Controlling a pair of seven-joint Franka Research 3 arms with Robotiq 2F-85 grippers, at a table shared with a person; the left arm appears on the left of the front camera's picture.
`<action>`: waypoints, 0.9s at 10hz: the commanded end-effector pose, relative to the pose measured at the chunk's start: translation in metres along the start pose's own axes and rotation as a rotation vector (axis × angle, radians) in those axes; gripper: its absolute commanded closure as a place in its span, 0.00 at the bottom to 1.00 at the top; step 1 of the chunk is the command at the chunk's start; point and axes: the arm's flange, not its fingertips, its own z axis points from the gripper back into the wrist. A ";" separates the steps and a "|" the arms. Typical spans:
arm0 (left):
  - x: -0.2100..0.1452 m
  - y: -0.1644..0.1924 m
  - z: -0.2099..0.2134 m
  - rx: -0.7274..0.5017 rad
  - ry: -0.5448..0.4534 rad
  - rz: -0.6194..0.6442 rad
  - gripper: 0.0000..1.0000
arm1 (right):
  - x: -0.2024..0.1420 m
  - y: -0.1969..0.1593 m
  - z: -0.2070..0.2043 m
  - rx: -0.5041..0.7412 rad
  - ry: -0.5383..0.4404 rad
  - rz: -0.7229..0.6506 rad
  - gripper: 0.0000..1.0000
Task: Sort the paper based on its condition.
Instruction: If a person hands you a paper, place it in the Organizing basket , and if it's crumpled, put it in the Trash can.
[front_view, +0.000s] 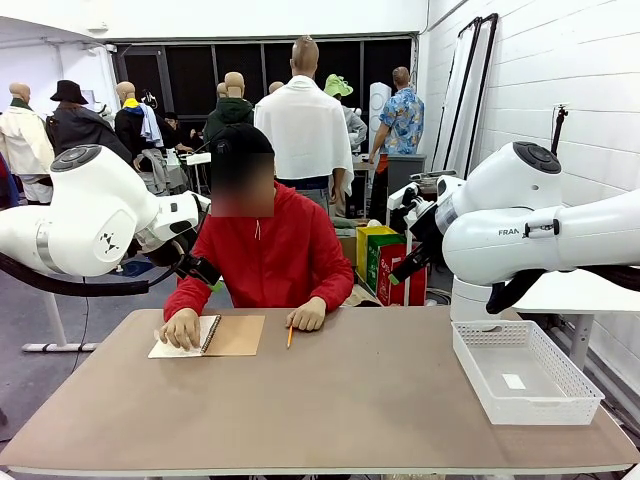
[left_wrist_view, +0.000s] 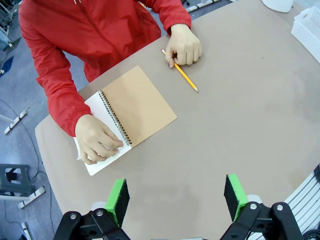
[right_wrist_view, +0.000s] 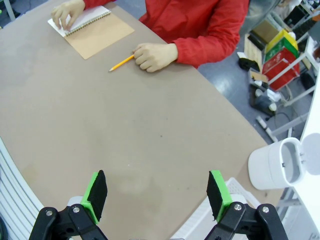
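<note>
Inspecting the table from above, I report both of my tools idle. My left gripper (left_wrist_view: 176, 194) hangs over the left part of the table (left_wrist_view: 240, 115) with its jaws spread wide and nothing between them. My right gripper (right_wrist_view: 156, 192) is likewise wide and empty above bare tabletop.

The paper (left_wrist_view: 96, 106) is at the far side, in front of the person: a white page lying open in the notebook (left_wrist_view: 137, 102), whose brown cover is folded flat beside it. One hand (left_wrist_view: 97, 140) presses down on that page, in my judgement to steady it for tearing out or writing; I cannot tell which. The other hand (left_wrist_view: 184, 46) rests touching the end of the pencil (left_wrist_view: 184, 76), within easy pick-up. The basket (front_view: 500, 400) stands at my right-hand end, well apart from the notebook, likely placed as a drop point for sorted sheets.

Count: one notebook, one exposed page, one pencil, one basket holding one small white scrap too small to identify, two hands, two grippers. I judge sorting not yet begun.
</note>
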 end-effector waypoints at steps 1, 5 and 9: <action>0.000 0.000 0.001 0.001 -0.006 0.001 0.00 | -0.001 -0.001 -0.001 0.010 -0.002 -0.005 0.00; 0.000 0.000 0.001 0.001 -0.006 0.001 0.00 | -0.001 -0.001 -0.001 0.010 -0.002 -0.005 0.00; 0.000 0.000 0.001 0.001 -0.006 0.001 0.00 | -0.001 -0.001 -0.001 0.010 -0.002 -0.005 0.00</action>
